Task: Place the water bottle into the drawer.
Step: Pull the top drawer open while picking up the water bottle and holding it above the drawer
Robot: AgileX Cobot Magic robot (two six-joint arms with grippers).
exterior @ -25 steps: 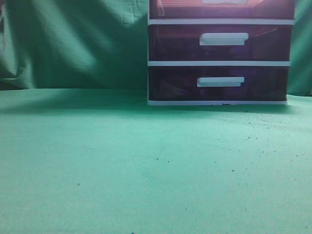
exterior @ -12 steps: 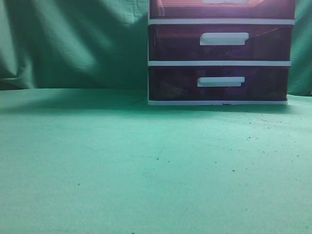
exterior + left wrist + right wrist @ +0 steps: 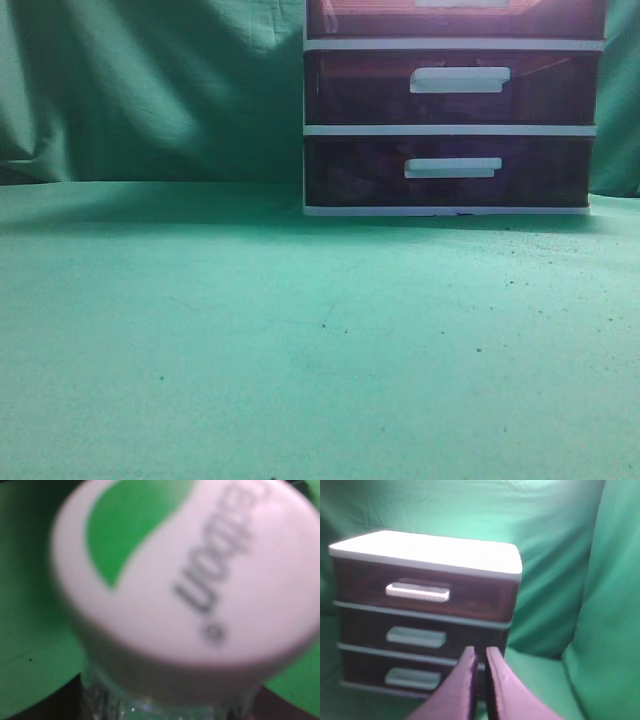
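The water bottle fills the left wrist view: a blurred white cap with a green leaf mark and dark lettering, with the clear neck below it. My left gripper is shut on the bottle, and only dark finger edges show at the bottom corners. The drawer, dark purple with a white bar handle, is closed at the top of the white-framed cabinet. My right gripper is shut and empty, in front of the cabinet's right side. The exterior view shows only the drawer's lower edge and neither gripper.
The two lower drawers are closed. Green cloth covers the table and hangs as a backdrop behind and to the right of the cabinet.
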